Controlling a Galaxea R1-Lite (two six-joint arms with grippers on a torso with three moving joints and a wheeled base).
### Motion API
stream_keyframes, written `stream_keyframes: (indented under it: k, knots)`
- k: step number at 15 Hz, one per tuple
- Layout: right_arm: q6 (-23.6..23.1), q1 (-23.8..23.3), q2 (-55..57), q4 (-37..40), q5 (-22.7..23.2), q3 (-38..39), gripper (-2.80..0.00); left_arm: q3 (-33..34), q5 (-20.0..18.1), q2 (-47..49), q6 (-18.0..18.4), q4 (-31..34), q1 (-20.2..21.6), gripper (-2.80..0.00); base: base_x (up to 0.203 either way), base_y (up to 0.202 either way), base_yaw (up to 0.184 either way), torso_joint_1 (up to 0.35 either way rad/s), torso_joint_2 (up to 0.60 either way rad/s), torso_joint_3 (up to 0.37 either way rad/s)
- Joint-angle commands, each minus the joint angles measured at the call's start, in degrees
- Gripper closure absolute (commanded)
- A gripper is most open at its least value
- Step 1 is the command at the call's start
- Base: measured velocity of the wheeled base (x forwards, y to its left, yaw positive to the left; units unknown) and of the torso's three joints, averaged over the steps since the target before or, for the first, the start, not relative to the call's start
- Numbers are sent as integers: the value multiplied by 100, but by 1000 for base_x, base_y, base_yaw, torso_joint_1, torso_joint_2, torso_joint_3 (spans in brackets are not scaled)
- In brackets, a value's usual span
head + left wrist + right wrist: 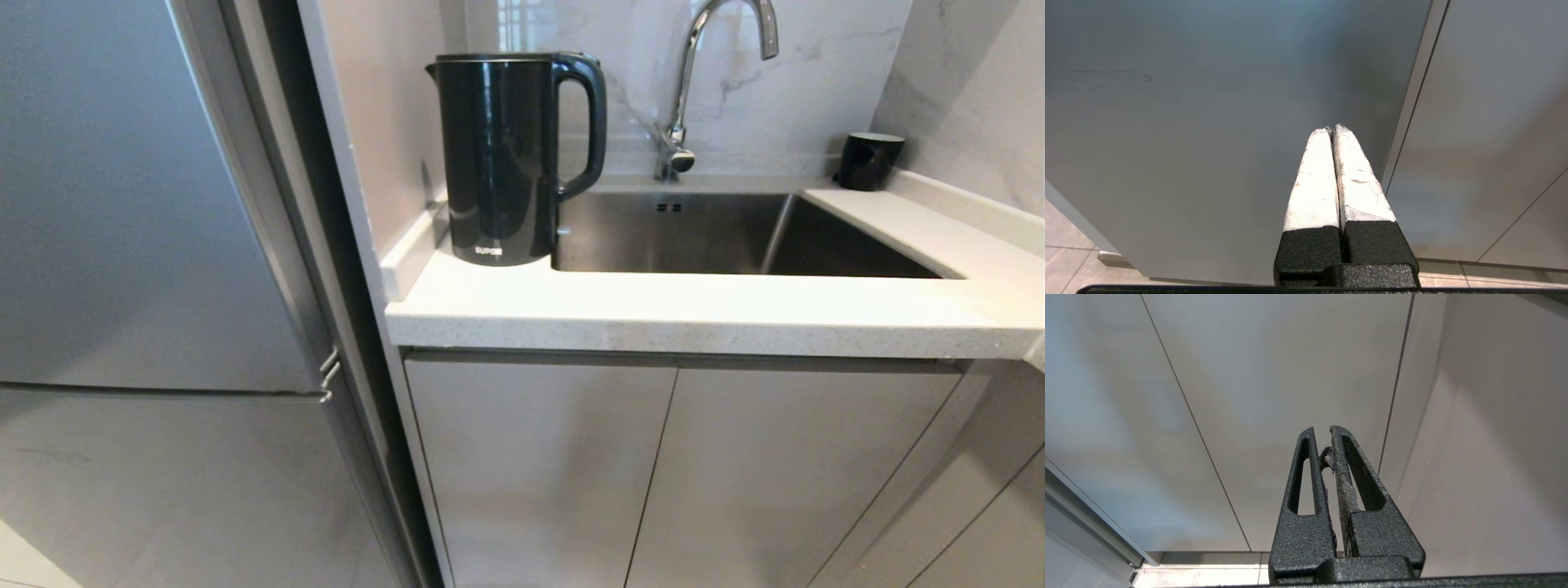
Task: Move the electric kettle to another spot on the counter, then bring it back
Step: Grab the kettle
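While neither arm is showing up in the head view, the electric kettle is sitting upright in the upper middle of the frame, on the counter, tucked into the corner against the side panel and touching the left rim of the sink; its handle is pointing right, toward the chrome faucet; a small black cup is sitting way over in the upper right by the wall, well apart from the kettle; the fridge is filling the whole left side, and grey cabinet doors are running across the bottom.

Over in the left wrist view, the left gripper is poking up from the bottom centre with its white-wrapped fingers pressed right together, gripping nothing, hanging in front of the fridge door with floor tiles peeking in at the lower left.

In the right wrist view, the right gripper is sitting bottom centre too; its bare black fingers are pretty much closed, tips nearly meeting with just a thin slit lower down, holding nothing, and facing the cabinet doors.
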Motion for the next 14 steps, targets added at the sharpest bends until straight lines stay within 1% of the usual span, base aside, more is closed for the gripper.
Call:
stream_keyframes:
  k: [1, 14]
  knots:
    - [0, 0, -1, 0, 0, 0, 0, 9, 9, -1, 15, -2, 10, 0, 0, 0, 0, 0, 0, 0]
    - [-8, 0, -1, 0, 0, 0, 0, 0, 1, -1, 24, 33, -8, 0, 0, 0, 0, 0, 0, 0]
